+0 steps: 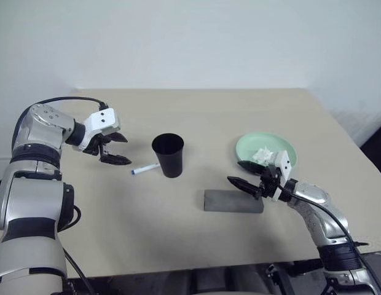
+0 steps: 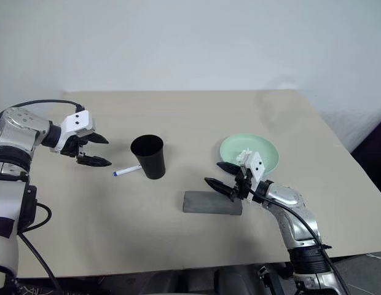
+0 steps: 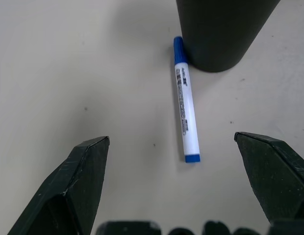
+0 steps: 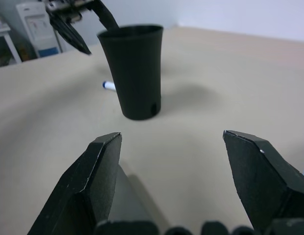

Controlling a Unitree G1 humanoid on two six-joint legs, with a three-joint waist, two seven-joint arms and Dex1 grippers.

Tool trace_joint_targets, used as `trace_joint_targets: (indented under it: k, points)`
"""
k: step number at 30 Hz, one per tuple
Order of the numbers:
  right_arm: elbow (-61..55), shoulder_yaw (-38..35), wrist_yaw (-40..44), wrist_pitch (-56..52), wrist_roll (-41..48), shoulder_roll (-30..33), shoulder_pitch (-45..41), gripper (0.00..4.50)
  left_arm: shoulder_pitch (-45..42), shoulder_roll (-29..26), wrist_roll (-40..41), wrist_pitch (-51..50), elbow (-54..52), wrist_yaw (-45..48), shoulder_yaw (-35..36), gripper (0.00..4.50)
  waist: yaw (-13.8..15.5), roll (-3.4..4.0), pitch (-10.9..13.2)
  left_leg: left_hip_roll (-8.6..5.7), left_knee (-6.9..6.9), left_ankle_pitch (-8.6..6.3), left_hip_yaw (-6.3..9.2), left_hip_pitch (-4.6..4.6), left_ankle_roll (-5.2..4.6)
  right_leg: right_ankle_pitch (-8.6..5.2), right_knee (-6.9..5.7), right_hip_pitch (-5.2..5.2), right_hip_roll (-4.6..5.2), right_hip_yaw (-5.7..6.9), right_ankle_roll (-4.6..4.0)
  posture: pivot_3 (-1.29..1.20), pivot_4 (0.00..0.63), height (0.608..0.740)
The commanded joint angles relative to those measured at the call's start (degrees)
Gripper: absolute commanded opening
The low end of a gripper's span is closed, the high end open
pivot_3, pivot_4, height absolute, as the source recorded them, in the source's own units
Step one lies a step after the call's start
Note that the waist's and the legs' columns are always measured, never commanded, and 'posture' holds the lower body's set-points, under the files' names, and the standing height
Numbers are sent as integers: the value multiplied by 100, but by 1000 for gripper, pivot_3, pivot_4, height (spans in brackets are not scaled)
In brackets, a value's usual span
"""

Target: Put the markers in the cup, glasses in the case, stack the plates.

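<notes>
Both sets of jaws stand wide apart with nothing between them, as we see in the two wrist views. Nearest to us, the right gripper (image 1: 247,174) hangs level above the table (image 1: 135,227), pointing toward the robot's left, just over the right end of the grey case (image 1: 232,201), which lies flat and closed near the table's front. We cannot tell whether the lower finger touches the case or only hovers over it.

Behind that gripper sits the mint green plate (image 1: 278,146) with something white and crumpled on it, perhaps tissue; we cannot make out whether a second plate lies beneath.

Toward the middle of the table the black cup (image 1: 168,155) stands upright. One marker (image 3: 185,101), white-bodied with blue at both ends, lies flat on the table with one end touching or nearly touching the cup's base on the robot's left side.

Farther to the left, the left gripper (image 1: 116,149) hangs above the table, tilted downward toward the marker and clear of it.
</notes>
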State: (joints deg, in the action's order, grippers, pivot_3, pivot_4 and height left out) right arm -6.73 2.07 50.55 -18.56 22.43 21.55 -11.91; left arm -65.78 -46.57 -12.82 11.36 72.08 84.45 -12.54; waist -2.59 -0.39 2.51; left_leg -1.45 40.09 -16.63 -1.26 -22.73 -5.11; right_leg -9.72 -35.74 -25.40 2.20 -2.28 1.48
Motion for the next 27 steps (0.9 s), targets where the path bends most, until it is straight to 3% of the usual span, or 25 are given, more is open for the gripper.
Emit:
trace_joint_targets:
  k: [1,13,27]
  points:
    - [-637,-88,-204,-132,204,1,95,3603,-23,-9,80,134,-27,-116,160,4438,2,0,0,0,0,-1,0,0,-1,0,0,0,1,0,0,0,0,740]
    - [-2160,239,-267,-869,684,227,47,3603,480,-169,318,70,-317,280,426,4438,4,-1,-1,2,2,-9,0,1,-7,-3,-2,0,1,3,6,0,0,740]
    - [-2862,448,-639,-1383,998,297,123,3603,753,293,352,-711,-424,80,401,4438,8,-8,-5,-1,7,-12,0,0,-11,-4,-2,3,6,8,7,0,0,740]
